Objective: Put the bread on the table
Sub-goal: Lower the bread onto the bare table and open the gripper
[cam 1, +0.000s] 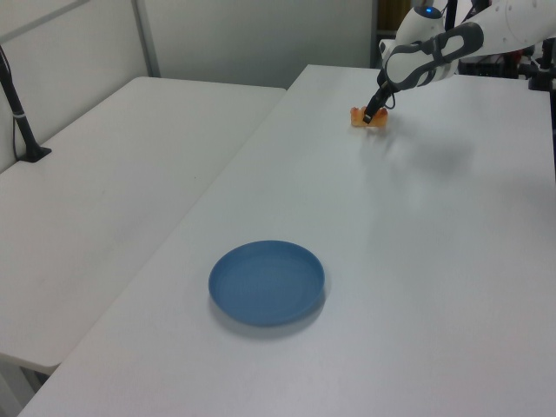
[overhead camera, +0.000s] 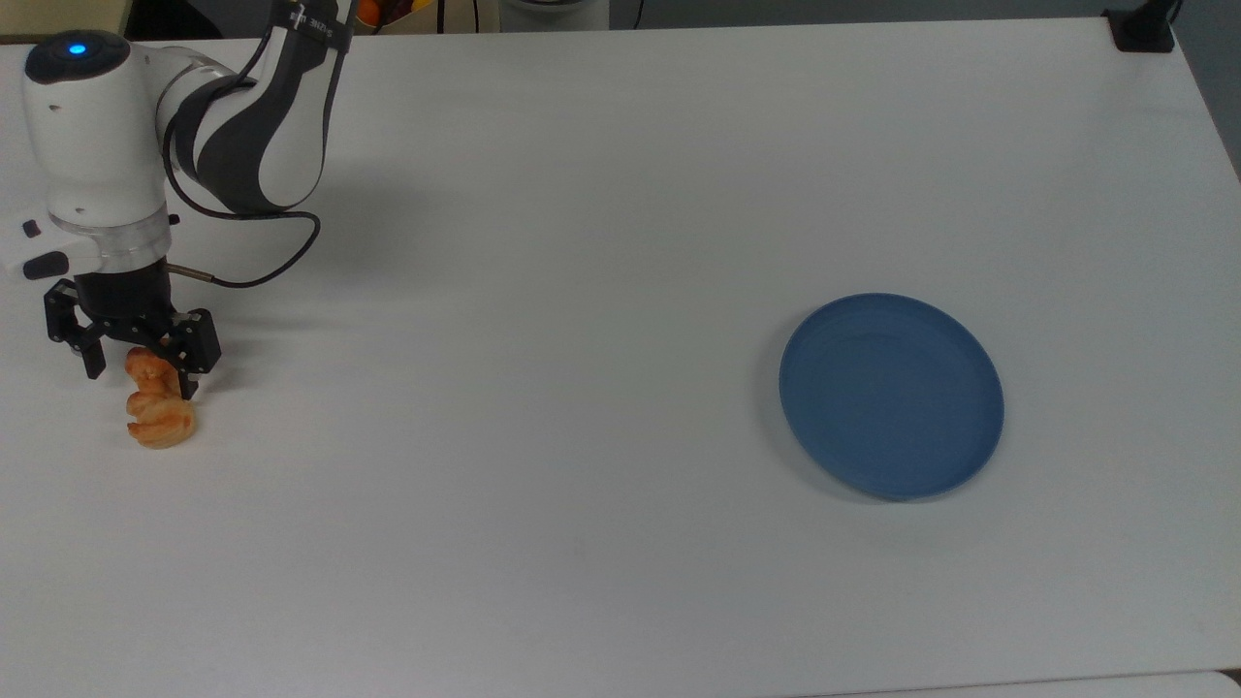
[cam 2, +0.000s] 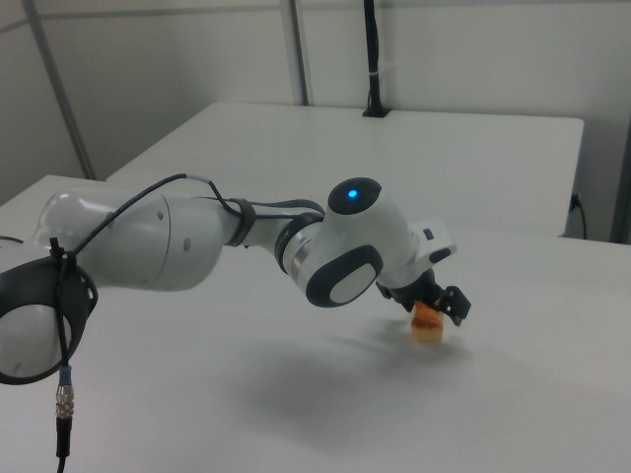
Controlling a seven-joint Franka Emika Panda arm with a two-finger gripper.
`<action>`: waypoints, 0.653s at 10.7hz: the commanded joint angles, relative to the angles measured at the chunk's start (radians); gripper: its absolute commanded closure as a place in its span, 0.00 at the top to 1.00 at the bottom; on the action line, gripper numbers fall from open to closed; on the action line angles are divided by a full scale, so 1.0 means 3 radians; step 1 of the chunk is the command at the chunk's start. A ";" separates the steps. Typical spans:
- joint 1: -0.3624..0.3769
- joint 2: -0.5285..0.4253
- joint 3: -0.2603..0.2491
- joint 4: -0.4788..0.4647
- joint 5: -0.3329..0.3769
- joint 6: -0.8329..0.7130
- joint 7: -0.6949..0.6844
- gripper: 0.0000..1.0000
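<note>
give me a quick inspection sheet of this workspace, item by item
surface: white table, smooth and bare across most of its area
job's things: bread lies on the table near the top view's left edge, far from the plate
clutter: one round blue plate, nothing on it, toward the top view's right
end effector: end effector is open, fingers spread to either side of the bread's upper end and not closed on it
cables: a black cable loops from the arm's wrist back along the arm
surroundings: a second white table stands alongside in the left view; a black post rises at the far table edge in the right view
</note>
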 commanded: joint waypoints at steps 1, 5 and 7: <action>0.0033 -0.0247 -0.0029 -0.0058 0.0157 -0.0009 -0.0036 1.00; 0.0242 -0.0890 -0.0049 -0.0216 -0.0026 -0.0850 0.0643 1.00; 0.0375 -0.1285 -0.0009 -0.0303 -0.0510 -0.1453 0.1179 1.00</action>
